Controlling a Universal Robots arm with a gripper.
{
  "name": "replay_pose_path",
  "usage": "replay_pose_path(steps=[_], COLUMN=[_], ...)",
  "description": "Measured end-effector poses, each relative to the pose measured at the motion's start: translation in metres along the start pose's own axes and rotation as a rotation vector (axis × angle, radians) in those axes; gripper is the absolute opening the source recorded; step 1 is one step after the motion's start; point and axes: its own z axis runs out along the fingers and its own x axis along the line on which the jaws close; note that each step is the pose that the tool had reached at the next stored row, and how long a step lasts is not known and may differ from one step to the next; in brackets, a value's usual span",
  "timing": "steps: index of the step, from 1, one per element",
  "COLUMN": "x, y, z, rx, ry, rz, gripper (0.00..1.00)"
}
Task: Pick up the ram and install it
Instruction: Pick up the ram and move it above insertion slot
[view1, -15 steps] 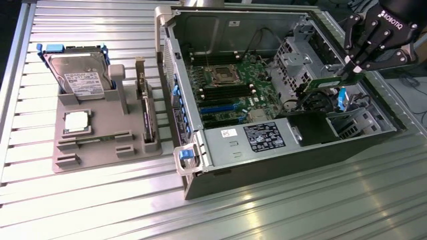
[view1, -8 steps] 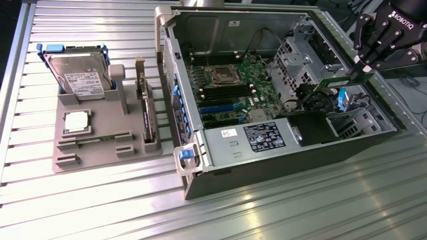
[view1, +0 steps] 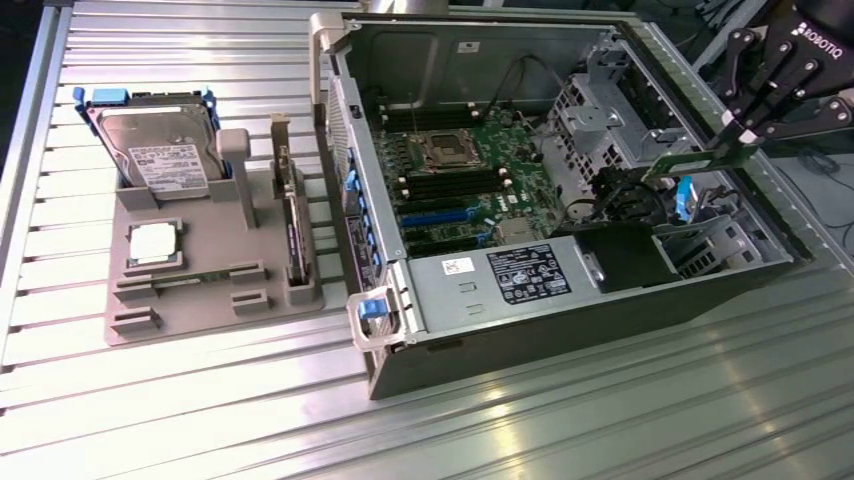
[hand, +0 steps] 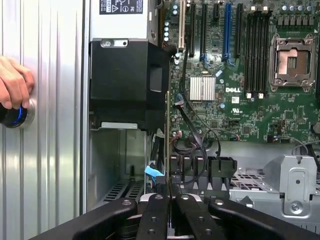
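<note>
The ram is sitting clamped between the closed jaws, showing mostly edge-on in the wrist view (a thin line among cables). It is hanging over the open computer case, near the black shroud, apart from the motherboard. On the desk, a grey tray is holding a hard drive, CPU and expansion card. A hand is touching a blue-lit button.

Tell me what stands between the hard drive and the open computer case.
An expansion card stands on edge in the grey holder, between the hard drive and the computer case, as the exterior view shows.
</note>
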Motion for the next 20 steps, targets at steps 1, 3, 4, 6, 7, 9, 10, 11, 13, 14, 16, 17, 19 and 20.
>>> replay_pose_path(steps=[1, 3, 4, 6, 7, 9, 10, 11, 13, 14, 16, 17, 19, 20], x=[0.000, 0.000, 0.000, 0.000, 0.001, 0.001, 0.001, 0.001, 0.001, 0.001, 0.001, 0.001, 0.001, -0.001], y=[-0.0032, -0.0084, -0.0103, -0.0150, -0.0165, -0.0218, -0.0235, -0.0270, -0.0332, -0.0370, -0.0380, -0.0381, -0.0329, -0.0209], z=[-0.0001, -0.0003, -0.0004, -0.0006, -0.0006, -0.0008, -0.0009, -0.0010, -0.0012, -0.0013, -0.0013, -0.0013, -0.0012, -0.0007], rx=[0.0000, -0.0001, 0.0000, -0.0001, -0.0001, -0.0001, -0.0001, -0.0001, -0.0001, -0.0002, -0.0002, -0.0002, -0.0002, -0.0002], ry=[0.0004, 0.0010, 0.0012, 0.0020, 0.0023, 0.0033, 0.0037, 0.0041, 0.0047, 0.0051, 0.0050, 0.0050, 0.0051, 0.0051], rz=[0.000, 0.000, 0.000, 0.000, 0.000, 0.000, 0.000, 0.000, 0.000, 0.000, 0.000, 0.000, 0.000, 0.000], gripper=[0.12, 0.12, 0.12, 0.12, 0.12, 0.12, 0.12, 0.12, 0.12, 0.12, 0.12, 0.12, 0.12, 0.12])
